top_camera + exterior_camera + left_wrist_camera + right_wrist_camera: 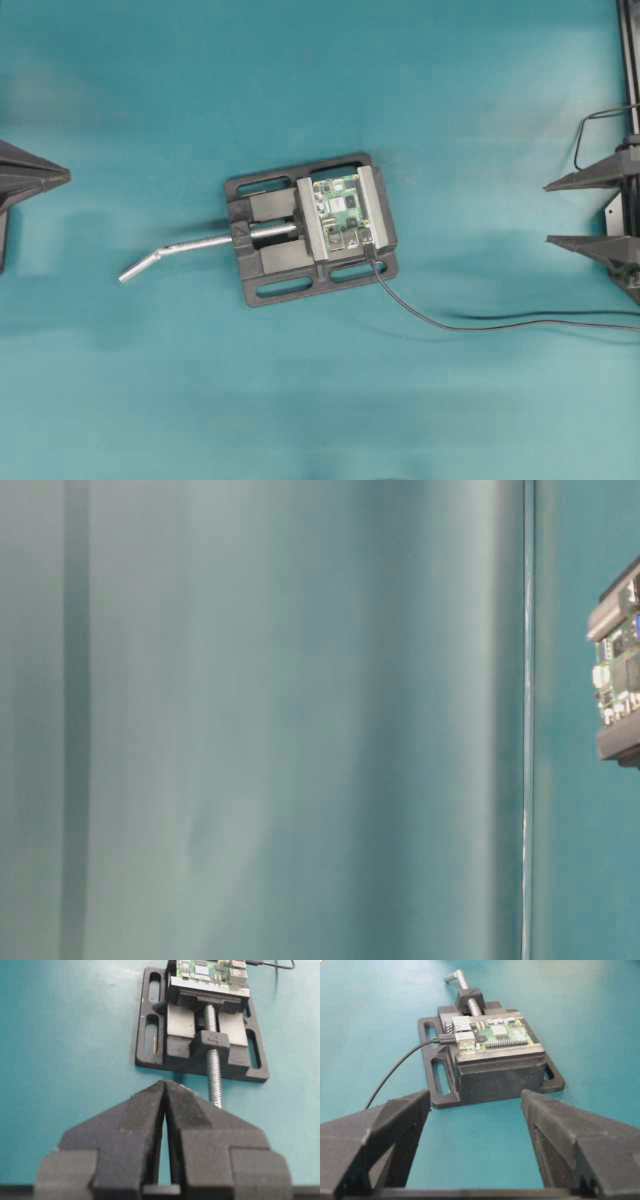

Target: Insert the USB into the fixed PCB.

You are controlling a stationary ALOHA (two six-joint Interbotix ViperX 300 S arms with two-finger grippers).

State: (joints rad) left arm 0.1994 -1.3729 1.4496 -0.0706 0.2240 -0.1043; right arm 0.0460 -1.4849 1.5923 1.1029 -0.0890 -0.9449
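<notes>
Sitting mid teal tabletop (150, 400), black vise (275, 270) clamps the fixed PCB (340, 212), silver handle (175, 250) pointing left; the table-level view is mostly blur, catching only a cropped board edge at right. USB (445, 1039) is seated in a port block, cable (480, 325) running off the right edge. Left claw (165, 1105) pressed together, right claw (475, 1102) spread wide, both well clear and cut off by the frame.

Robot lab: teal tabletop (150, 380), bench vise (270, 262).
</notes>
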